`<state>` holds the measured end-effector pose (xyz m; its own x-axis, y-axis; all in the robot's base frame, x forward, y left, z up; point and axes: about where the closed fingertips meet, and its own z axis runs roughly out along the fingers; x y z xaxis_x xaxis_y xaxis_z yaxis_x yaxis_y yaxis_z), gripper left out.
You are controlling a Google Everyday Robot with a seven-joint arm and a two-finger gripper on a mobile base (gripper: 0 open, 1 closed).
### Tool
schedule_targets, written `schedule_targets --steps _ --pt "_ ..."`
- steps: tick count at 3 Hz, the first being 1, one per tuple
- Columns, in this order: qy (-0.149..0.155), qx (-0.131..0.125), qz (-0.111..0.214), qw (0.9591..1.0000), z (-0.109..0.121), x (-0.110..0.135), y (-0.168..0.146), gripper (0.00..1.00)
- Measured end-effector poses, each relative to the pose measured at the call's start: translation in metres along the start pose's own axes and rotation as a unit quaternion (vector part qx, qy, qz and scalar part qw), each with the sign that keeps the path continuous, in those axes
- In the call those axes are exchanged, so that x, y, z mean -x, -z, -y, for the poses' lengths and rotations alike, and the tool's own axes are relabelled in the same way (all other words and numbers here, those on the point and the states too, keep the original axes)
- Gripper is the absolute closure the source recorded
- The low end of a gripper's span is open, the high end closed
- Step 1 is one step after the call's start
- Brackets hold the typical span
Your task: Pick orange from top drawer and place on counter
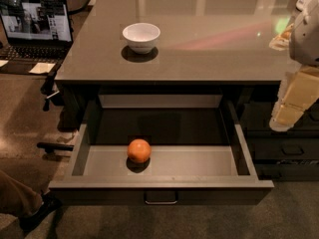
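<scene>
A white bowl (141,36) is seen on the glossy grey-brown worktop (209,49), in the upper middle of the frame and set back from the front edge. An open laptop (35,26) is placed at the upper left on a separate, lower surface, with a small paper note (42,67) just in front of it. A dark shoe (40,209) and part of a trouser leg are seen at the lower left, on the floor.

Below the worktop's edge the top drawer (242,148) is pulled out wide, with a small metal handle (160,198) on its front. The orange (139,151) is found on the drawer's lighter grey floor, left of centre, apart from both side walls. Narrower dark drawers (289,151) are stacked at the right.

The arm is held at the right edge of the frame. The end effector (288,114) hangs tilted just beside the drawer's right wall, in front of the narrower drawers and well apart from the orange. It is open.

The arm's upper part is cut off by the frame, and the drawer's back is lost in shadow under the worktop.
</scene>
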<state>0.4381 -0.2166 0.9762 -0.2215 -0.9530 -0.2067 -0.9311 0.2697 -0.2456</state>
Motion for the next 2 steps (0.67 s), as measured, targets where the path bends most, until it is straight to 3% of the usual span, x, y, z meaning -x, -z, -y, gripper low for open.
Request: schedule_targets --steps 1,2 --pt "0.0 0.0 0.0 1.0 0.0 0.0 0.0 0.0" --pt "-0.014 -0.009 0.025 0.9996 0.0052 0.0041 -0.0082 0.0"
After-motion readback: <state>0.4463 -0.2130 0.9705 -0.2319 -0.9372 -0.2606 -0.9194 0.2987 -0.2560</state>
